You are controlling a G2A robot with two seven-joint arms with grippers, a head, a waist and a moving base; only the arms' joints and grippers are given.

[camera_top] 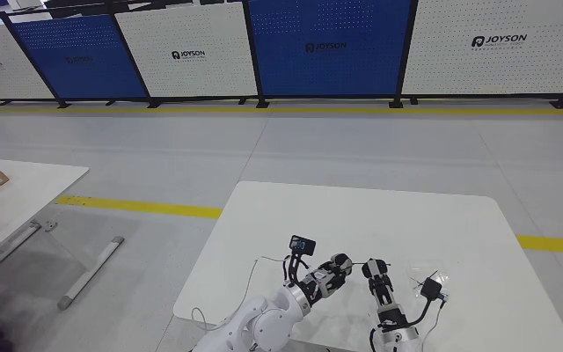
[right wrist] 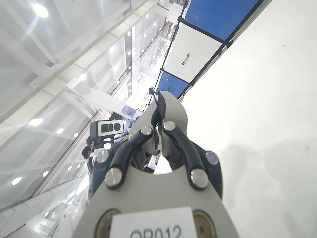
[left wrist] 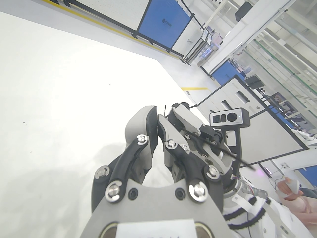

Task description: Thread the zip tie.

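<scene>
**Zip tie being gripped over the white worktop (camera_top: 352,211)**

The zip tie (right wrist: 151,90) is being clamped in the closed right claw (right wrist: 158,97), with its small black head poking out just past the fingertips at the centre of the right wrist frame. The left claw (left wrist: 157,117) is being pressed shut on a thin black strip (left wrist: 164,107), whose tip is sticking out at mid-frame; whether this is the same tie cannot be told. In the top view both claws are being held near each other at the lower middle.
</scene>
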